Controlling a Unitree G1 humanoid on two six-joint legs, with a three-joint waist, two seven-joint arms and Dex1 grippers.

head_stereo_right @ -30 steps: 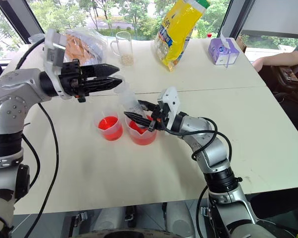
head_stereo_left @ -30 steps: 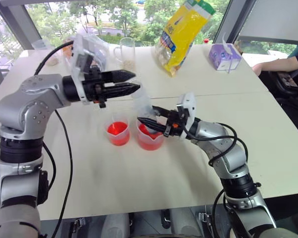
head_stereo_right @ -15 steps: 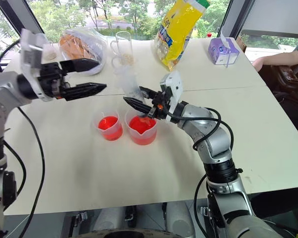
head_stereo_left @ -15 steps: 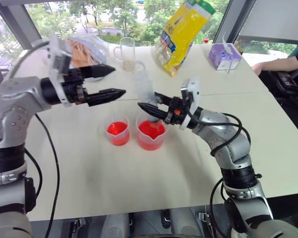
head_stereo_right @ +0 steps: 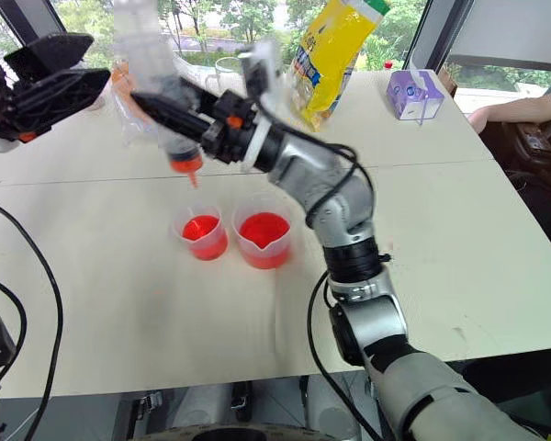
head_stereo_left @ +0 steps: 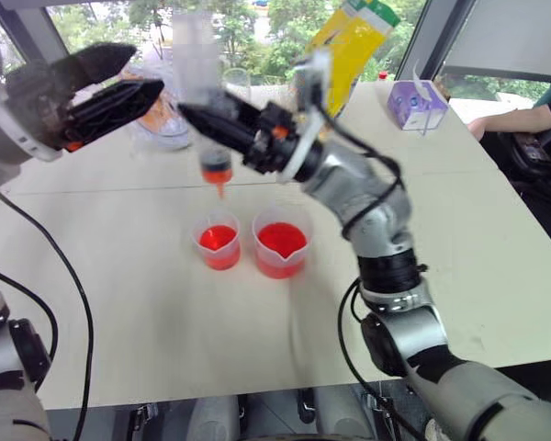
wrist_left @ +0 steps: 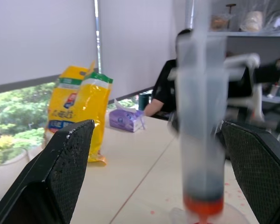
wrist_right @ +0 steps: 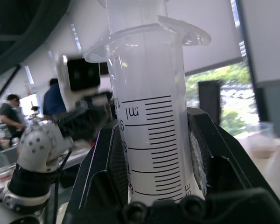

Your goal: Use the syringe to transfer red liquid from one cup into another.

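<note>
Syringe (head_stereo_left: pixel 213 138): right gripper (head_stereo_left: pixel 222 124) clamping it upright above smaller cup (head_stereo_left: pixel 218 246); left gripper (head_stereo_left: pixel 106 83) gaping, needing to press the plunger.

Silver jointed arms (head_stereo_left: pixel 367 197), black hands (head_stereo_left: pixel 83 87) — textured pads, loose black cables (head_stereo_left: pixel 69 285)

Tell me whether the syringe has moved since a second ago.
Yes. The syringe has risen out of the spouted cup and shifted left; its tip now hangs above the smaller cup.

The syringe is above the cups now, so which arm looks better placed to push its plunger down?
Probably the left gripper: open, beside the syringe, which the right gripper holds upright over the smaller cup.
</note>
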